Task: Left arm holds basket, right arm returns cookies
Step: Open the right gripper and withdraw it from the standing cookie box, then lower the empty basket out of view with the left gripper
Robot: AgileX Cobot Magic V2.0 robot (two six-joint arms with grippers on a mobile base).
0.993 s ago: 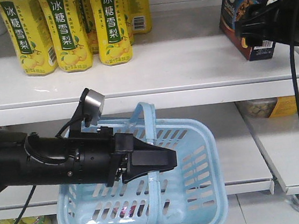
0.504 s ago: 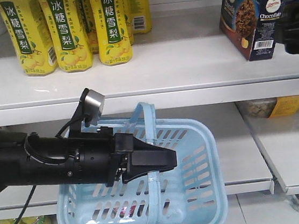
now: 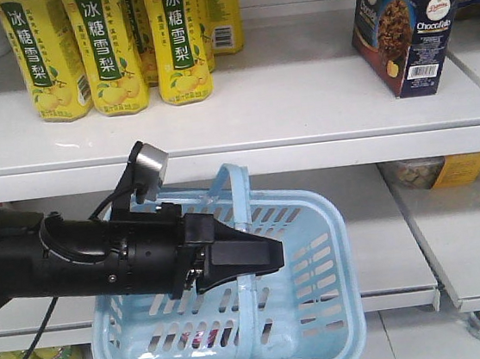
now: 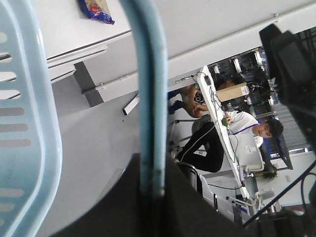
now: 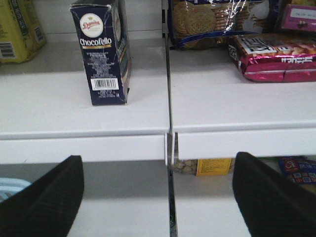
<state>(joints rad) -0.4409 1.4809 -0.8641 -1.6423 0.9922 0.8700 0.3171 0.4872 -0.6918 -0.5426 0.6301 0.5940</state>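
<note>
1. The left gripper point(image 3: 262, 257) is clamped on a basket point(image 3: 324, 308) handle.
2. The right gripper point(image 5: 158, 197) is spread open, empty.
3. The cookies point(image 3: 405, 26) are stood upright near the shelf point(image 3: 303, 120) front edge, right end.
4. The box is judged light, stiff, crushable; its narrow sides are best pinched.

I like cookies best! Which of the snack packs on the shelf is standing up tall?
The dark navy cookie box stands upright on its end. The pink packet to its right lies flat on the shelf instead.
</note>
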